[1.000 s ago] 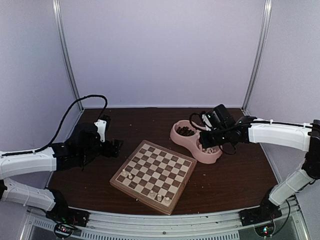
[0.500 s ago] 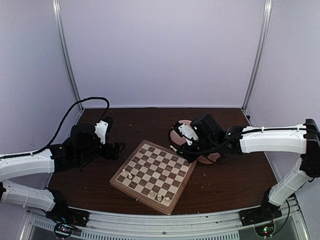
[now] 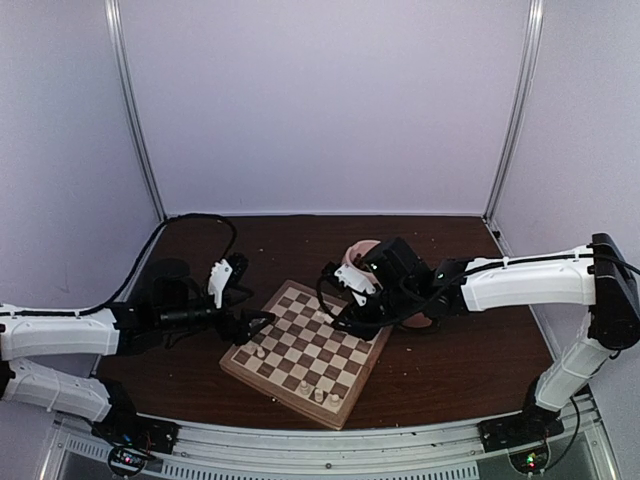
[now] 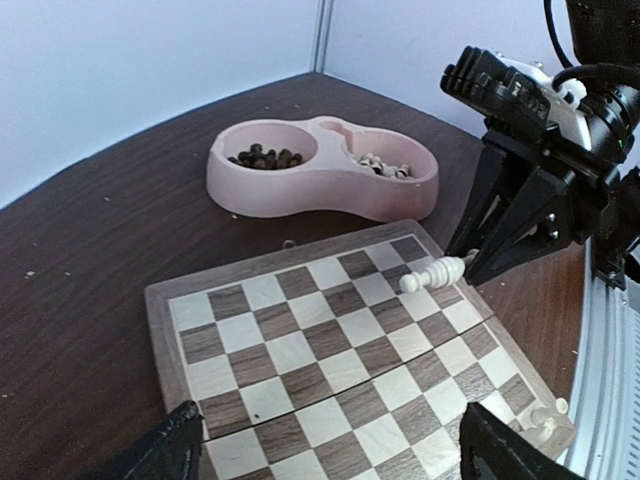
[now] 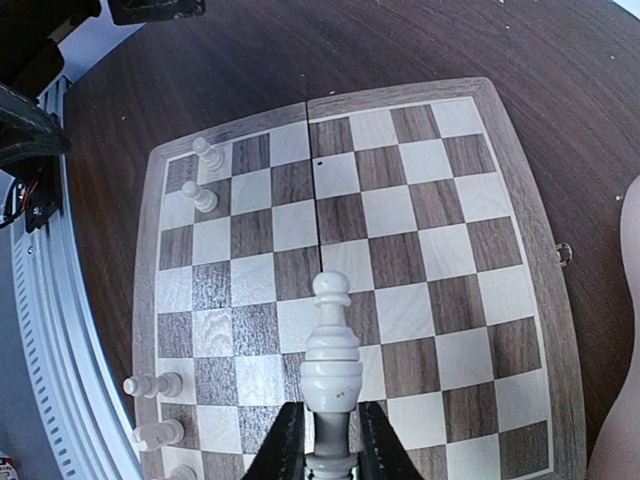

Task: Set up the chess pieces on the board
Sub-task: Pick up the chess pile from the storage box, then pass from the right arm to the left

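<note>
The board point(image 3: 300, 345) lies flat at the table's middle, also seen as the board point(image 4: 300, 350) and the board point(image 5: 400, 200). My right gripper point(image 3: 343, 315) hovers over its far right part, shut on a cream chess piece point(image 5: 330, 350) held by its base; the same piece point(image 4: 432, 273) sticks out sideways in the left wrist view. Two cream pieces point(image 5: 205, 175) stand at one board edge and several more point(image 5: 155, 410) along the adjoining edge. My left gripper point(image 3: 258, 325) is open and empty at the board's left edge, fingers point(image 4: 180, 445) spread wide.
A pink double bowl point(image 4: 320, 190) stands behind the board, with dark pieces point(image 4: 262, 157) in its left compartment and cream pieces point(image 4: 385, 165) in its right. In the top view my right arm hides most of the bowl point(image 3: 358, 252). Walls enclose the table.
My right gripper has come from the bowl's right compartment to above the board, carrying a cream piece. My left gripper has swung right to the board's left edge.
</note>
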You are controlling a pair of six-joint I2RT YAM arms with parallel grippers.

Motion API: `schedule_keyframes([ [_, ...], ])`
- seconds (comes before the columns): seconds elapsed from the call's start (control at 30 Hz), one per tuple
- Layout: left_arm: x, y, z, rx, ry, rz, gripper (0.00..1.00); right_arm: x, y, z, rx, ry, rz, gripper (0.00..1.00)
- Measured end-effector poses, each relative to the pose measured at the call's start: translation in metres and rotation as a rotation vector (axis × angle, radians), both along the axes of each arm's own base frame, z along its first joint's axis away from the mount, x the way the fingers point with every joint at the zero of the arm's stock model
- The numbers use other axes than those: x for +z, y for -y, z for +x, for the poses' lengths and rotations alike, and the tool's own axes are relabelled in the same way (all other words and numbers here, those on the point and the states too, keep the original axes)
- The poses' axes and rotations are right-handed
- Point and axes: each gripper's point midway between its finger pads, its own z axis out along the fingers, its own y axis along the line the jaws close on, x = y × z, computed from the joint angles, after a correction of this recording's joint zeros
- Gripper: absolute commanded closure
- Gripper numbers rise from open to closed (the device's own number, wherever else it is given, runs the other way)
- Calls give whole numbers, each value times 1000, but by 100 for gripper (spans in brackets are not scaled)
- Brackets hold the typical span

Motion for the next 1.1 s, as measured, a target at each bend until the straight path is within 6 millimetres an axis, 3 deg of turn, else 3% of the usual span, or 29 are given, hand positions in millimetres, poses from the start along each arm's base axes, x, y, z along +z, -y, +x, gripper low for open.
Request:
schedule_keyframes([
  [0.23,-10,29,-6,-115,-136,-44,18,4,-6,-5,31,-12,28,87],
  [0.6,3,61,-20,-245,-360,-179,30,17,-19,-21,100,-16,88,87],
  [0.83,4,68,-28,-296,-445,-214,32,35,-26,-34,153,19,133,85],
  [1.1,9,70,-32,-319,-459,-233,34,42,-27,-43,175,41,142,87],
])
